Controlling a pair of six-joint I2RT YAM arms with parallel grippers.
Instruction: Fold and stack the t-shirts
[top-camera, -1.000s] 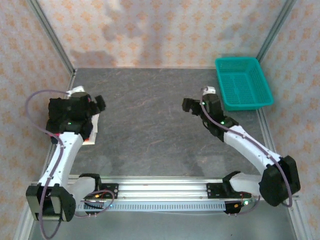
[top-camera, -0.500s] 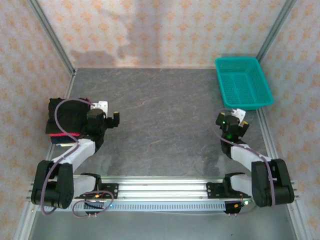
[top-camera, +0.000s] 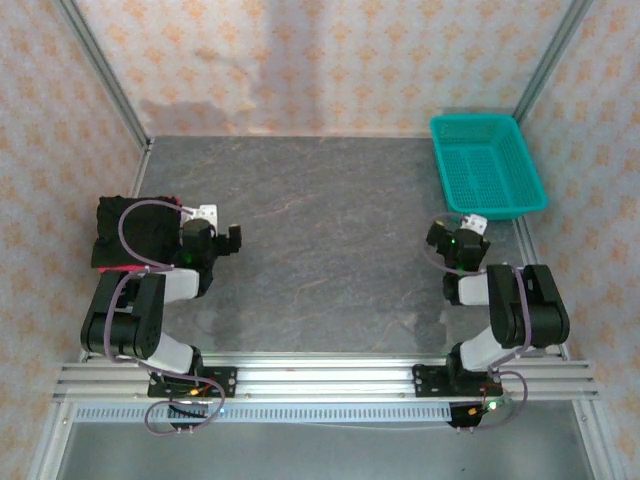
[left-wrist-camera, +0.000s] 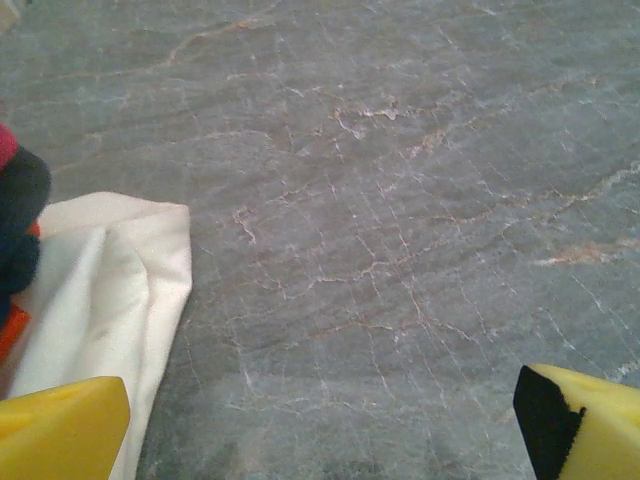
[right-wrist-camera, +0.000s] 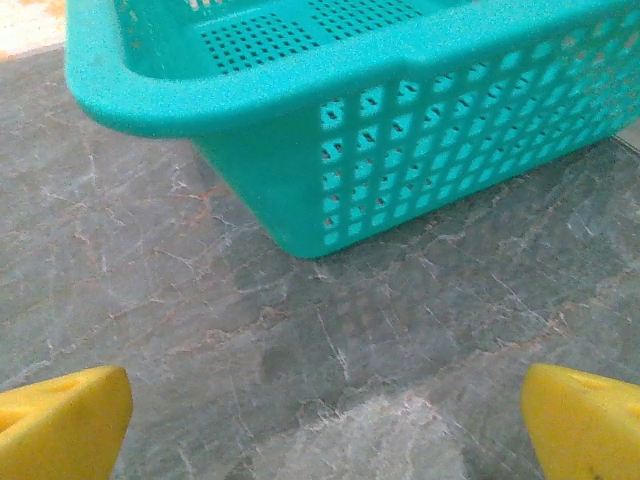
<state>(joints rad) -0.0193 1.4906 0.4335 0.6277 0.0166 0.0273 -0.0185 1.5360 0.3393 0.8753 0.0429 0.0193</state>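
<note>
Top external: I see black t-shirt (top-camera: 125, 232) folded at left edge of surface (top-camera: 330, 220). Crimson-pink t-shirt (top-camera: 117, 268) shows as thin strip along its near edge. Teal basket (top-camera: 488, 165) in far right corner. Both arms tucked close to bases.
Left wrist: left gripper (left-wrist-camera: 320, 440) spread wide above bare surface, holding nothing. Cream cloth (left-wrist-camera: 110, 290) just beside its left finger.
Right wrist: right gripper (right-wrist-camera: 325, 430) spread wide, holding nothing. Basket near ahead, not touching.

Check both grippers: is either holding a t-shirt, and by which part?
Nothing is held. The left gripper is open over bare table beside the folded t-shirts; the right gripper is open facing the basket.
</note>
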